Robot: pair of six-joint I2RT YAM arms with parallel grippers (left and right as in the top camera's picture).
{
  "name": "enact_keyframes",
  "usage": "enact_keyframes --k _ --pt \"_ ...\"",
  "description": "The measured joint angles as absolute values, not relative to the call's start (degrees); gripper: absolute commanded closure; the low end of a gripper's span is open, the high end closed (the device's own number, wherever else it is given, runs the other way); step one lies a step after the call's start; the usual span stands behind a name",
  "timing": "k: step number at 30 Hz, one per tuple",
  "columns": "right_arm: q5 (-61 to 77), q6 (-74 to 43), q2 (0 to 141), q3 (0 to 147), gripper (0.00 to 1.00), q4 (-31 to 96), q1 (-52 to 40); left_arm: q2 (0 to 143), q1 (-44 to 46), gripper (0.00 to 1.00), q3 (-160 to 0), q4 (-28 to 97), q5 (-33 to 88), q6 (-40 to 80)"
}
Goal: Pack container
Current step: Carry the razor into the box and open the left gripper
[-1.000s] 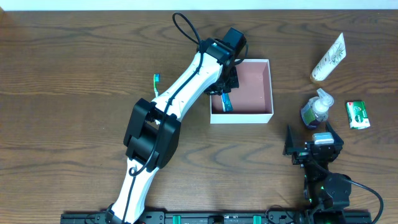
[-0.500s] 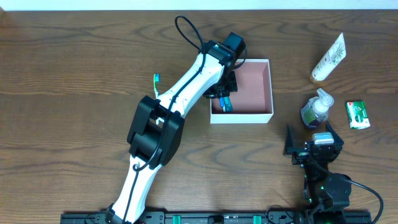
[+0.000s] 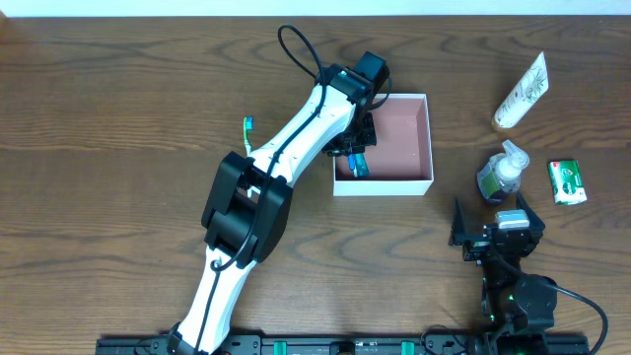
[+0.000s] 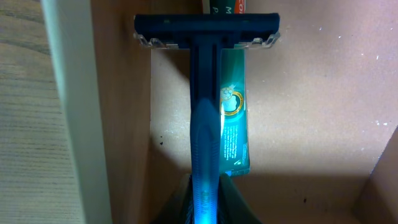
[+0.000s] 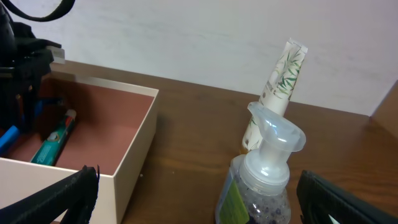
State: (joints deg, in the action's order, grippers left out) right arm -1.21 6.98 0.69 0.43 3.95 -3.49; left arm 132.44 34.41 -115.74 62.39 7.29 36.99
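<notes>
The container [image 3: 430,138], a white-walled square box with a pink-brown floor, sits at mid-table. My left gripper [image 3: 355,148] reaches into its left side, shut on the handle of a blue razor [image 3: 358,164]. In the left wrist view the razor [image 4: 205,124] points away from the gripper [image 4: 205,211], head toward the far wall, alongside a green toothpaste tube [image 4: 234,118] lying on the floor beside the white wall [image 4: 71,93]. My right gripper [image 3: 493,219] stands open near the front edge, nothing between its fingers [image 5: 202,205].
A clear pump bottle [image 3: 501,176] stands just beyond the right gripper, close between its fingers in the right wrist view [image 5: 267,174]. A pale leaf-printed tube [image 3: 521,92] stands behind it, a green packet [image 3: 567,181] to the right. A toothbrush [image 3: 247,133] lies left of the left arm.
The left arm sank slightly over the container's left side with the razor, then held still. The right arm has not moved.
</notes>
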Motion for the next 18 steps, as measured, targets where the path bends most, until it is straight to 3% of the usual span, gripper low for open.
enact_keyframes --k 18 --pt "-1.21 6.98 0.69 0.43 0.01 3.95 -3.49 132.44 34.2 0.83 -115.74 61.47 7.31 36.18"
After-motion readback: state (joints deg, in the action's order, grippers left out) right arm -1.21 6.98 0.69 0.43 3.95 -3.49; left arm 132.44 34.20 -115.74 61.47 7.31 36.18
